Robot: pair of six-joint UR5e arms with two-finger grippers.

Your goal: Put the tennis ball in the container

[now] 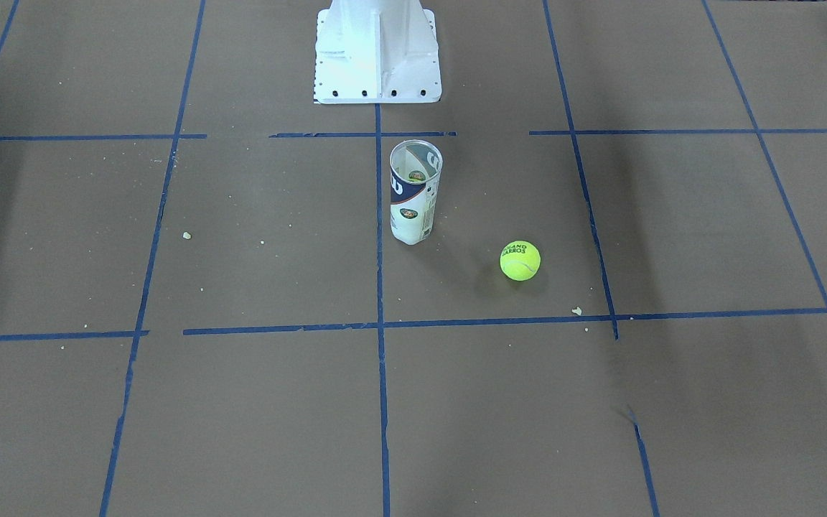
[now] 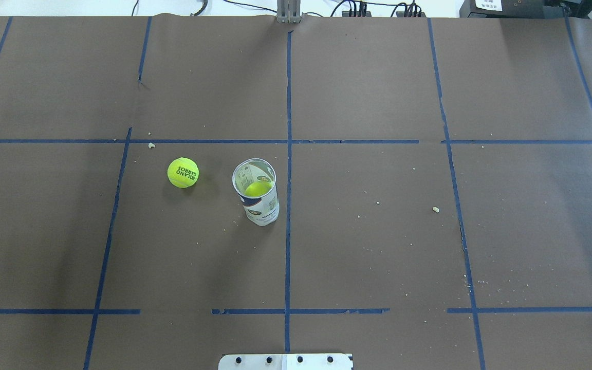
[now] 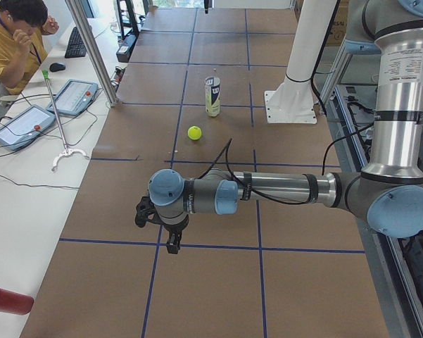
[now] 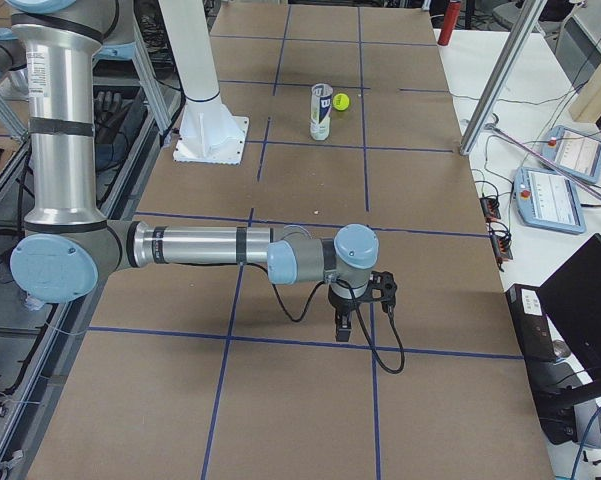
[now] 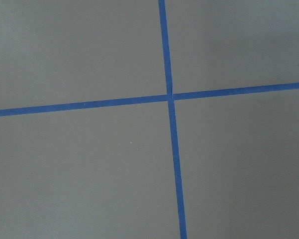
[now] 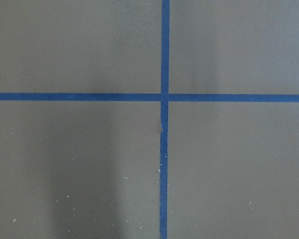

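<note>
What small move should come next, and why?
Probably move the left gripper toward the tennis ball: it lies free on the table, on the robot's left, beside the upright open container, and no gripper is near it.

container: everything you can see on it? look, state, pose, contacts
The container is a clear plastic tube with a white and dark navy label and a small round emblem. It stands upright on the table paper, open end up, no lid visible, just beside a blue tape line. Inside shows a yellow-green shape, apparently another ball. Only the paper touches it outside; the tennis ball lies apart on the robot's left.
</note>
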